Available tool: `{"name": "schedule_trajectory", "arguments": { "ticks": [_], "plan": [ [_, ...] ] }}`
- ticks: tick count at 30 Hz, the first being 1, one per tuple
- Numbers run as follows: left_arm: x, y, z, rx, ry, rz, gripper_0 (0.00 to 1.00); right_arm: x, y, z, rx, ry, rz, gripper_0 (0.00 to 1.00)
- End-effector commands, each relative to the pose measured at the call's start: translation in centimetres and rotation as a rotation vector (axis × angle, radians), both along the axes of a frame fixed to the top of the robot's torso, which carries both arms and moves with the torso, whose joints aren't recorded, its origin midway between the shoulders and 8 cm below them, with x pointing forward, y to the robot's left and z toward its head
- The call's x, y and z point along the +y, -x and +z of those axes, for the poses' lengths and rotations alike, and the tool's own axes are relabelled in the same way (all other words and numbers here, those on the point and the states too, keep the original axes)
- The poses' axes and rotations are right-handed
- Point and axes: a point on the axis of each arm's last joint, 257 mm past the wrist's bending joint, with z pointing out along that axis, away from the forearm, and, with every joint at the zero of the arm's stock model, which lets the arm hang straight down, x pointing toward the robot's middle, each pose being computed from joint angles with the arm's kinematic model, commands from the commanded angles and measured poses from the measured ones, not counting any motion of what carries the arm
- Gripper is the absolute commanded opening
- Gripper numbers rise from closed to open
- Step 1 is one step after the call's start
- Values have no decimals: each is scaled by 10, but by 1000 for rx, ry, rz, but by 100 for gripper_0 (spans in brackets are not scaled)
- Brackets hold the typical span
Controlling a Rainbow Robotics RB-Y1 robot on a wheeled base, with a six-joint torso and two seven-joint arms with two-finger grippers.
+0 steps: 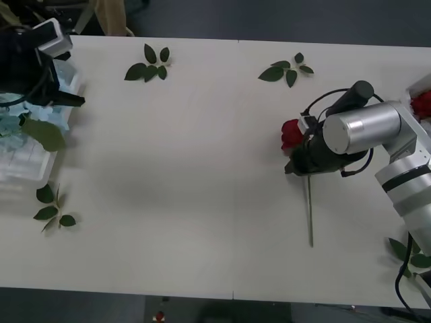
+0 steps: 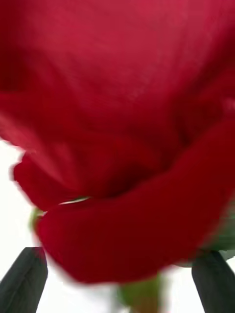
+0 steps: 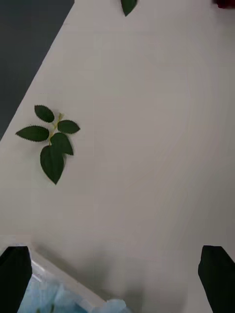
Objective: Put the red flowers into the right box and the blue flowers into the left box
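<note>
right end effector [image 1: 294, 153]: down at the rose [image 1: 291, 134] mid-right of the worktop [image 1: 202, 168], fingers spread w/ the bloom between them, nothing clamped yet imo

rose: lying flat, bloom twd the far side, stem [image 1: 310, 215] running back twd the robot, right box [image 1: 419, 91] well apart at the right edge

step: looks like the pickup of this red one, then over to the right box

how to do it well: wrist cam has petals right up close, so I'd close low on the stem just under the bloom, not on the petals, they squash & slip. lift straight up so the stem clears the worktop before swinging right

left end effector [image 3: 117, 274]: spread wide, parked over the left box [image 1: 27, 165] where the blue flowers [image 1: 17, 128] sit

clutter: leaf sprigs [image 1: 149, 64] around, leave em
</note>
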Motion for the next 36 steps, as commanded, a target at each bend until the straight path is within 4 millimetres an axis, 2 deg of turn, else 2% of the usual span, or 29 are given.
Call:
{"name": "schedule_trajectory", "arguments": {
  "ticks": [1, 2, 7, 10, 17, 19, 22, 23, 27, 32, 36],
  "plan": [
    [-52, -13, -9, -56, 12, -61, 100, 4, -10, 8, -43, 17, 45, 58],
    [-63, -17, -16, -63, 20, -62, 100, 4, -11, 8, -45, 18, 44, 48],
    [-102, -28, -44, -96, 79, -41, 100, 3, -13, 5, -53, 18, 42, 18],
    [-118, -34, -63, -121, 116, -2, 100, 3, -16, 5, -62, 19, 41, 0],
    [-147, -34, -100, -171, 198, 56, 100, 2, -18, 7, -74, 29, 55, 0],
    [-156, -31, -112, -213, 238, 75, 100, -1, -22, 13, -89, 36, 77, 0],
    [-174, -24, -118, -269, 312, 87, 100, -8, -28, 25, -120, 42, 139, 0],
    [-177, -22, -118, -275, 329, 85, 100, -8, -28, 28, -123, 38, 154, 0],
    [-212, 2, -108, -215, 485, 36, 100, -12, -32, 47, -154, -5, 232, 0],
    [-225, 30, -95, -115, 589, -31, 100, -16, -33, 70, -198, 11, 348, 0],
    [-227, 54, -84, -4, 660, -97, 100, -16, -39, 98, -275, 32, 431, 0]
  ]
}}
